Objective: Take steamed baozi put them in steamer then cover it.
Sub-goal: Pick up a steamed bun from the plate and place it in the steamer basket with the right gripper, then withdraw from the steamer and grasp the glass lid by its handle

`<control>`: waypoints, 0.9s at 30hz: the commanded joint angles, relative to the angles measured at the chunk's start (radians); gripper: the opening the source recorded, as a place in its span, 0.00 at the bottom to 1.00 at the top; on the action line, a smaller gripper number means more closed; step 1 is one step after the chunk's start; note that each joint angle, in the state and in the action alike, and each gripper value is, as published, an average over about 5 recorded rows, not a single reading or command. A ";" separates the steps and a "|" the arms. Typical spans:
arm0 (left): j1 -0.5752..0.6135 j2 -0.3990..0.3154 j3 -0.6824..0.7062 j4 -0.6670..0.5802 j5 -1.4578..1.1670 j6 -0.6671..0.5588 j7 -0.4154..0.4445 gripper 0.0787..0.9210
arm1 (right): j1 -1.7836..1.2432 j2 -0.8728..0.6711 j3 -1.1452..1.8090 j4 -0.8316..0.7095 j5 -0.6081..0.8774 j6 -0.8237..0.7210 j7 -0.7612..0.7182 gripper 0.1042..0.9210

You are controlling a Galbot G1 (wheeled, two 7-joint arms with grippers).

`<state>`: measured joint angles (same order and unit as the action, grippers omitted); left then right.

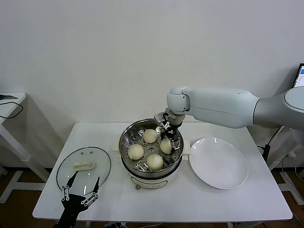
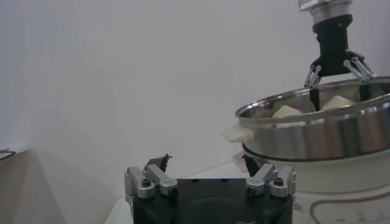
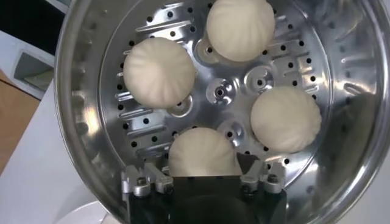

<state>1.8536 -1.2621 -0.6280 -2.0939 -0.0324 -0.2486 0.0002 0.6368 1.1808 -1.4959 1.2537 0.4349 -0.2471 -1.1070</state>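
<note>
The steamer stands at the table's middle with four baozi on its perforated tray: one at the back, one on the left, one at the front and one on the right. My right gripper is inside the rim, open, its fingers either side of the right baozi, which rests on the tray. The cover lies flat on the table to the left, handle up. My left gripper is open and empty at the cover's front edge.
An empty white plate lies to the right of the steamer. A white side table stands at the far left. The steamer's white side handle points toward the plate.
</note>
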 commanded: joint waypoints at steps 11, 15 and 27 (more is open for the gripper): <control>-0.077 0.013 -0.006 0.031 0.063 0.003 -0.024 0.88 | -0.151 -0.391 0.357 0.302 0.051 0.201 0.845 0.88; -0.121 0.021 -0.011 0.035 0.122 0.008 -0.048 0.88 | -0.342 -0.493 0.510 0.352 0.050 0.288 1.174 0.88; -0.228 0.031 -0.012 0.110 0.362 -0.013 -0.142 0.88 | -1.330 -0.456 1.540 0.267 -0.035 0.549 1.518 0.88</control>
<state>1.7102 -1.2339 -0.6391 -2.0333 0.1333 -0.2546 -0.0767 0.0565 0.7548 -0.7575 1.5295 0.4444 0.0763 -0.0555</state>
